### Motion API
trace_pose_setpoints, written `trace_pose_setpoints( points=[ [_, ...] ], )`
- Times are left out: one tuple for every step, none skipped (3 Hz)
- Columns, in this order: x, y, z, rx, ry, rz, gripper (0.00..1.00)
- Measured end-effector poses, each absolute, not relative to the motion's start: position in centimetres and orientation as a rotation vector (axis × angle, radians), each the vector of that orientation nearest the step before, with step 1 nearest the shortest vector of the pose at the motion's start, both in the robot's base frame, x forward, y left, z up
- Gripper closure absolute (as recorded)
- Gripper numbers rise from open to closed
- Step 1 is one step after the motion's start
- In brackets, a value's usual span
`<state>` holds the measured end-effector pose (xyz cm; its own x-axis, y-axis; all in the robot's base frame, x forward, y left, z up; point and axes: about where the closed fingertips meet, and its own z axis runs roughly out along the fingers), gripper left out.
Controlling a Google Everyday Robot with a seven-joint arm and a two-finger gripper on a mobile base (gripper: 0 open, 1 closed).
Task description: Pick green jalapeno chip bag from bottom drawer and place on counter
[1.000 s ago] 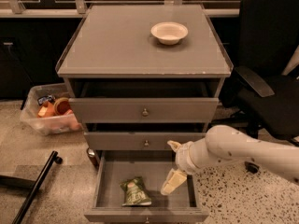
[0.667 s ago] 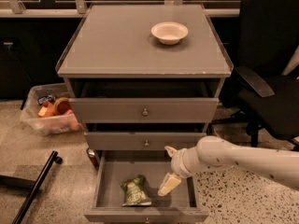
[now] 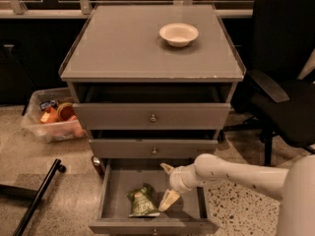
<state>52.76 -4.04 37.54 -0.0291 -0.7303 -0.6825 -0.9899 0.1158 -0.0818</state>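
Observation:
The green jalapeno chip bag (image 3: 142, 200) lies flat on the floor of the open bottom drawer (image 3: 112, 193), left of centre. My gripper (image 3: 167, 185) reaches in from the right on a white arm and hangs inside the drawer, just right of the bag. Its two pale fingers stand spread apart, one (image 3: 168, 199) low beside the bag's right edge, the other higher near the drawer's back. Nothing is between them. The grey counter (image 3: 123, 48) above carries only a white bowl (image 3: 178, 34) at its back right.
Two shallower drawers (image 3: 151, 117) above the open one are closed or nearly so. A clear bin of orange items (image 3: 54, 120) sits on the floor at left. A black office chair (image 3: 285, 82) stands at right. A black bar (image 3: 37, 198) lies on the floor at lower left.
My arm has moved left and a little deeper into the drawer, bringing the gripper closer to the bag. The bag has not moved.

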Motion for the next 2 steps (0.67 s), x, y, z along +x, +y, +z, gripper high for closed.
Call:
trace_pose_setpoints(
  points=[
    [52.7, -0.3, 33.6, -1.894, 1.634, 0.679, 0.0],
    [52.0, 0.9, 33.6, -1.944, 1.591, 0.739, 0.0]
  ],
)
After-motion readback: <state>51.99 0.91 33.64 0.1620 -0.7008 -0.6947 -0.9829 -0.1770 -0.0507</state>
